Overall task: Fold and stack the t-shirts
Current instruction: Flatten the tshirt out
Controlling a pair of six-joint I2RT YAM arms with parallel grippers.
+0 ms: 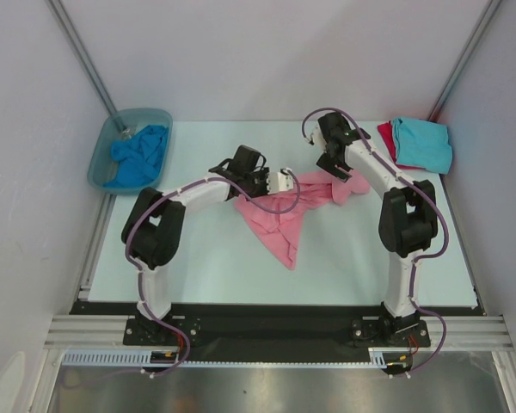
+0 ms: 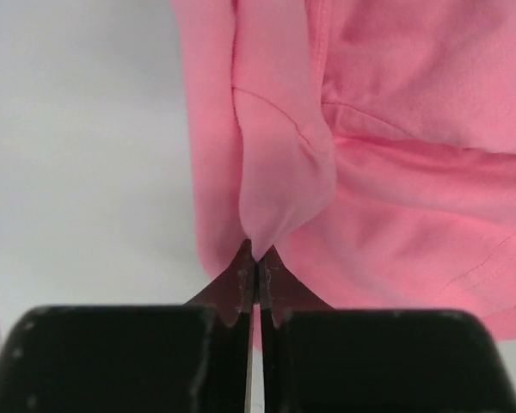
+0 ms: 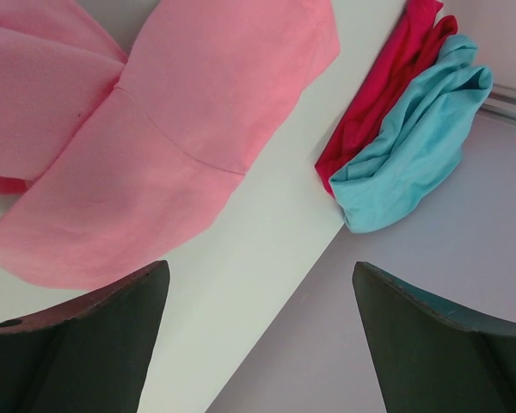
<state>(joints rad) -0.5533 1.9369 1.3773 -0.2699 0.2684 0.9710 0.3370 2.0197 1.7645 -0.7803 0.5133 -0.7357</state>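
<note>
Lying crumpled at mid-table, the pink t-shirt (image 1: 279, 219) is seen from above. The turquoise t-shirt (image 1: 426, 142) is laid on the red t-shirt (image 1: 384, 136) far right, and the blue t-shirt (image 1: 140, 157) is in the tub (image 1: 97, 163). At the left wrist, a pink fold is pinched by the left gripper (image 2: 256, 258). At the right wrist, the right gripper (image 3: 260, 284) is spread wide and nothing is held.

The left arm (image 1: 198, 192) and right arm (image 1: 375, 169) share white links, bulky black joint housings and looping purple cables; the left gripper (image 2: 256, 258) and right gripper (image 3: 258, 274) have matte black wedge fingers.
</note>
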